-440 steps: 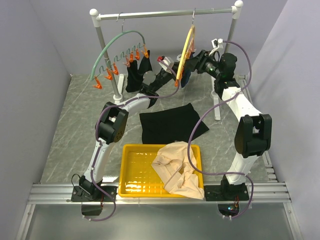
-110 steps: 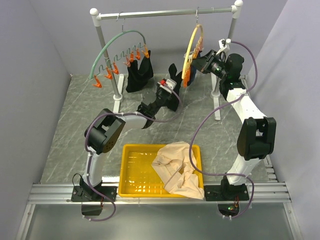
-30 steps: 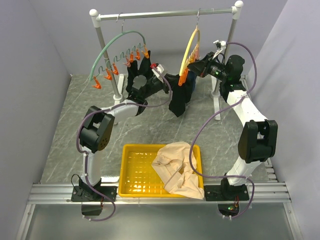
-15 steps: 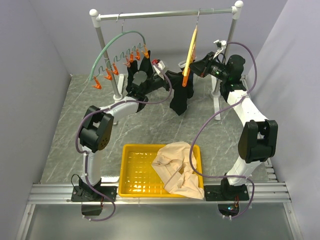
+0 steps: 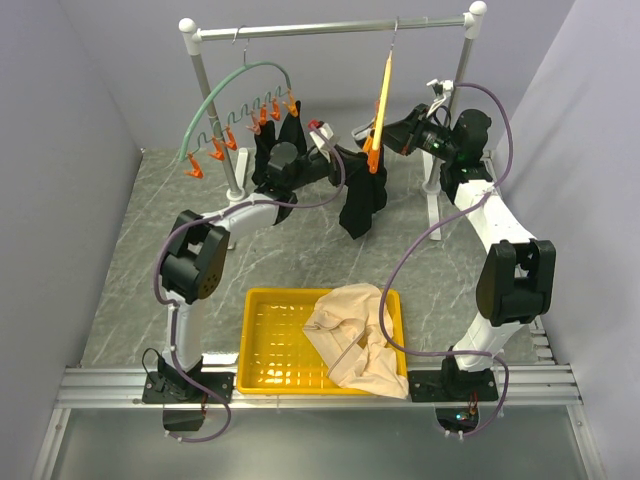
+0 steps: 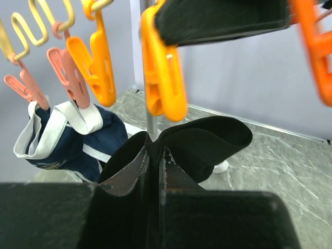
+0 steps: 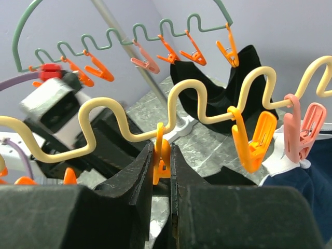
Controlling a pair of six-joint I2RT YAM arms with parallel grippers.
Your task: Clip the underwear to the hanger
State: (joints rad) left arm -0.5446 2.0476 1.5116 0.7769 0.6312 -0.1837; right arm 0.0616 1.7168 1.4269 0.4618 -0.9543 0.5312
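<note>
1. The plain black soft-fabric underwear (image 5: 360,205) hangs in the air under the pale yellow arc-shaped hanger (image 5: 381,95). It is below the right half of the white rail (image 5: 330,27), which stands along the back edge of the grey marbled table (image 5: 150,270). Its lower part droops free.
2. The left gripper (image 6: 155,156) is closed tight on a bunched fold of the underwear. It holds that fold up just beneath the row of clips, seemingly so that an edge can be fed into one.
3. The right gripper (image 7: 162,155) is pinched onto one orange clip (image 7: 160,136) on the hanger's wavy wire. This is probably meant to press the clip's mouth apart and stop the hanger swinging. The fingers hide whether the mouth really gapes.
4. In the left wrist view the fabric sits just below that clip and not inside it, so I judge the clipping not yet done.
5. A small navy, white-trimmed garment (image 6: 67,135) hangs from a pink clip (image 6: 67,78) further along the same hanger.
6. Towards the left end of the rail, a green arc-shaped hanger (image 5: 232,80) carries another black garment (image 5: 275,150).
7. At the table's near edge, a yellow plastic tray (image 5: 262,340) holds a crumpled beige garment (image 5: 355,335).
</note>
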